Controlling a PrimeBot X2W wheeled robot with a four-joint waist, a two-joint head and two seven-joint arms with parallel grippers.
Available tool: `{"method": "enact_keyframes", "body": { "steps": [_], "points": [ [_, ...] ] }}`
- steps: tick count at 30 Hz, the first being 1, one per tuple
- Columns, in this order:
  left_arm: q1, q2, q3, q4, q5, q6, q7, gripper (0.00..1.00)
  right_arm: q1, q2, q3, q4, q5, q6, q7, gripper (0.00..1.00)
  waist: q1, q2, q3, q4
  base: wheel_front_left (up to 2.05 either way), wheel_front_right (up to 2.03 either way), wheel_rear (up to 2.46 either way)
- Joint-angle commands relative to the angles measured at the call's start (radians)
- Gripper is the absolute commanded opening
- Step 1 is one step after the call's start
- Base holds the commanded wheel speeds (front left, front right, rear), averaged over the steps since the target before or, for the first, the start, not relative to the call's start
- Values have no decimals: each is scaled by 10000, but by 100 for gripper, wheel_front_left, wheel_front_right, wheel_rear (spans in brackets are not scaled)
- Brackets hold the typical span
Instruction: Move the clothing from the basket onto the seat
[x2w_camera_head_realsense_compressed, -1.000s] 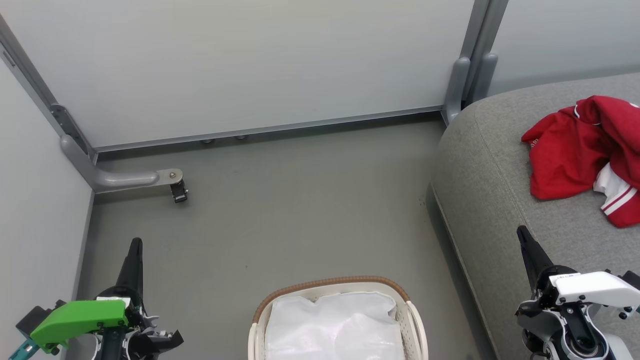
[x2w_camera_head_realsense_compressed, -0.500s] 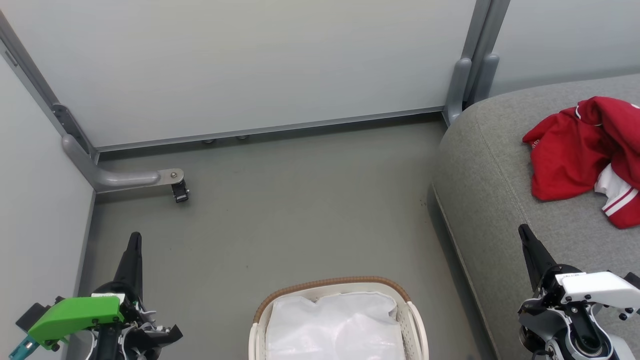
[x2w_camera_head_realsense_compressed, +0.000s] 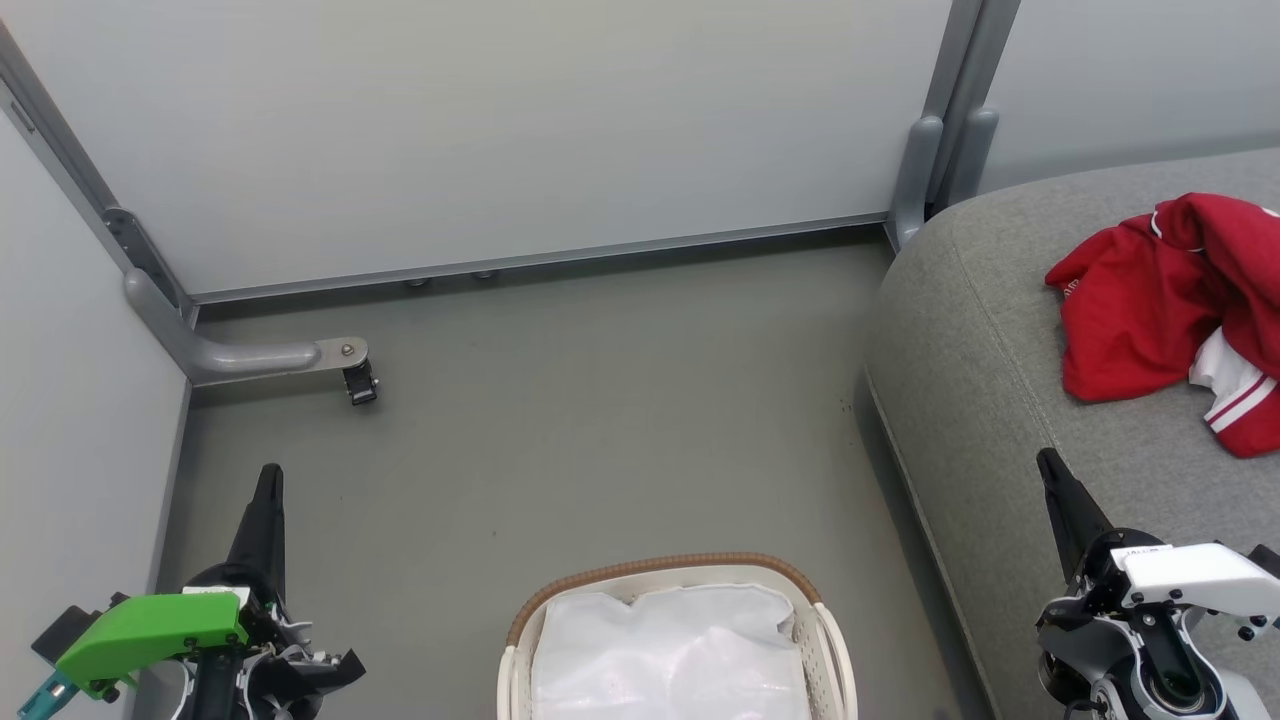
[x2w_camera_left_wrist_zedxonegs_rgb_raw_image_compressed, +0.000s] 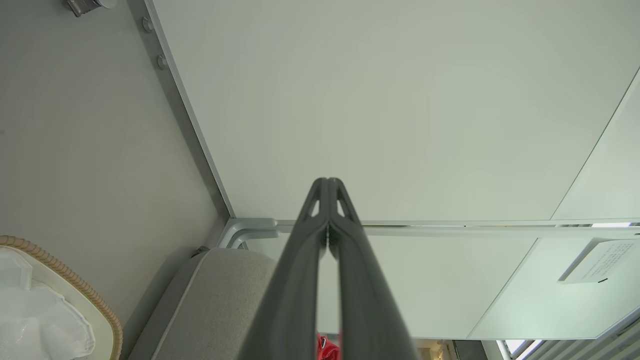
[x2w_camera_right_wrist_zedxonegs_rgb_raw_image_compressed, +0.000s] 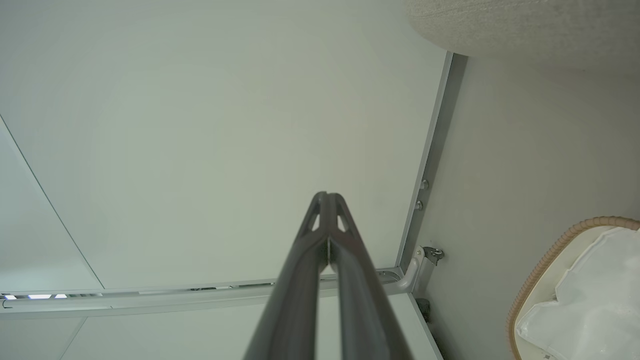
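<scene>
Red clothing (x2w_camera_head_realsense_compressed: 1150, 310) lies in a crumpled heap on the grey seat (x2w_camera_head_realsense_compressed: 1000, 400), at the far R of the head view and cut by the frame edge (white striped trim pokes out at its lower side). The basket (x2w_camera_head_realsense_compressed: 660, 563) sits on the floor (x2w_camera_head_realsense_compressed: 600, 420) at bottom centre, near the seat's side but apart from it, w/ a white liner sheet (x2w_camera_head_realsense_compressed: 670, 650) crumpled inside.

Left jaws are at lower L of the head view, pressed fully together, holding nothing, pointing up over the floor beside the L wall panel (x2w_camera_head_realsense_compressed: 60, 400). Right jaws are at lower R, also closed tight and empty, over the seat's near part, well apart from the clothing.

Both wrist views show the dark fingers (x2w_camera_left_wrist_zedxonegs_rgb_raw_image_compressed: 300, 280) meeting at the tips w/ pale panels behind. L wrist view catches the basket rim at its bottom L corner & a sliver of red low between the fingers. A grey bracket (x2w_camera_head_realsense_compressed: 270, 355) w/ a small black caster stands on the floor by the L wall corner.
</scene>
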Motion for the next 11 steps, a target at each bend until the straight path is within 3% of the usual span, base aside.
{"method": "enact_keyframes", "body": {
  "steps": [1,11],
  "points": [
    [-103,69,28,-13,-31,-32,37,0,104,-59,-21,-40,36,-7,30,0,0,0,0,0,0,0,0],
    [-103,69,27,-13,-31,-32,36,0,104,-59,-20,-38,37,-7,29,0,0,0,0,0,0,0,0]
  ]
}}
